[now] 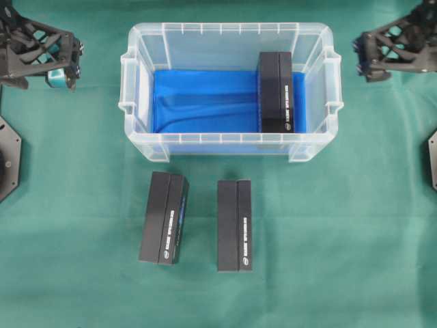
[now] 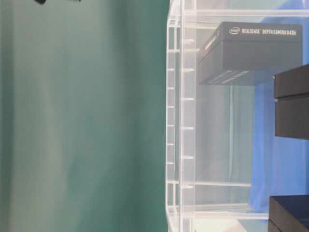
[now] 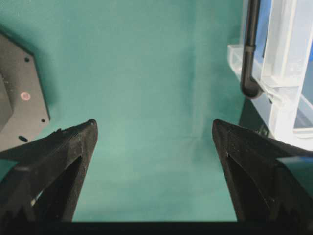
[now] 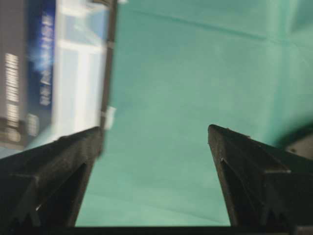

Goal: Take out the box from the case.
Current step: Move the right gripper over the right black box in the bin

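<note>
The case (image 1: 229,29), a clear plastic bin with a blue floor, stands at the back middle of the green cloth. One black box (image 1: 275,92) stands on edge inside it, near the right wall; the table-level view shows that box (image 2: 251,53) through the clear wall (image 2: 181,121). My left gripper (image 1: 65,68) hangs at the far left, away from the case, and my right gripper (image 1: 369,58) at the far right. In the wrist views the left gripper (image 3: 153,125) and right gripper (image 4: 154,128) both stand open over bare cloth, holding nothing.
Two more black boxes (image 1: 164,217) (image 1: 234,225) lie on the cloth in front of the case. Dark arm base plates sit at the left edge (image 1: 8,160) and right edge (image 1: 432,157). The case's corner (image 3: 281,73) shows beside the left gripper.
</note>
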You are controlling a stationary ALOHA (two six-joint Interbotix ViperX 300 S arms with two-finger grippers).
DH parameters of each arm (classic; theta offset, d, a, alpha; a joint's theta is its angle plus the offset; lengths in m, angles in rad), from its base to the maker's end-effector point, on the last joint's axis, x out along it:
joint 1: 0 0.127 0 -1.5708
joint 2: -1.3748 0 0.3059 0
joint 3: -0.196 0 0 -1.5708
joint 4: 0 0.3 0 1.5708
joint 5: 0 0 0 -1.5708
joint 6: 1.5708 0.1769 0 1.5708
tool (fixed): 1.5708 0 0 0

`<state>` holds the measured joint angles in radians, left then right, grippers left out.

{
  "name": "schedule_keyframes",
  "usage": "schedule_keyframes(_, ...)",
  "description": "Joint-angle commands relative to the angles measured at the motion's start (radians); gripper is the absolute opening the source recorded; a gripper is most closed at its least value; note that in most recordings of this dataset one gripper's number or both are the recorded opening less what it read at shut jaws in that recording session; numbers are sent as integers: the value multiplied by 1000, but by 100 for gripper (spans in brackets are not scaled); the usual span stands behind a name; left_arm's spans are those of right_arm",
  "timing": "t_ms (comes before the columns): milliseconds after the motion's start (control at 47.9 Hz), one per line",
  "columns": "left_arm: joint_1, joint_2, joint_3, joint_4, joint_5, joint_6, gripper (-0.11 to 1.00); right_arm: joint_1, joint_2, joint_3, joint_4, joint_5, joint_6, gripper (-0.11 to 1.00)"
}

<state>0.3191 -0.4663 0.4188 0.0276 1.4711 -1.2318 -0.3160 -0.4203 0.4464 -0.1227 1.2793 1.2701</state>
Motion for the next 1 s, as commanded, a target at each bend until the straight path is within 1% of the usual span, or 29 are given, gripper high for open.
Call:
schedule_keyframes(0, 6, 3, -28, -2, -5, -2, 96, 2, 38, -63, 9, -21, 2, 89)
schedule_keyframes(146, 5, 11, -37, -3, -5, 3, 96, 18, 127, -140, 18, -34, 2, 89)
schedule_keyframes(397, 5, 9, -34, -3, -5, 9, 96, 51, 278, -299, 17, -35, 3, 89)
schedule_keyframes(564, 5, 3, -29, -3, -5, 9, 96, 69, 351, -376, 15, -37, 41, 89)
schedule_keyframes(648, 5, 3, -29, -2, -6, 12, 96, 77, 374, -396, 15, -37, 48, 89)
schedule_keyframes(815, 5, 3, -29, -3, -6, 46, 96, 86, 388, -411, 15, -37, 63, 89)
schedule_keyframes(982, 8, 3, -29, -3, -6, 48, 96, 91, 388, -410, 14, -37, 80, 89)
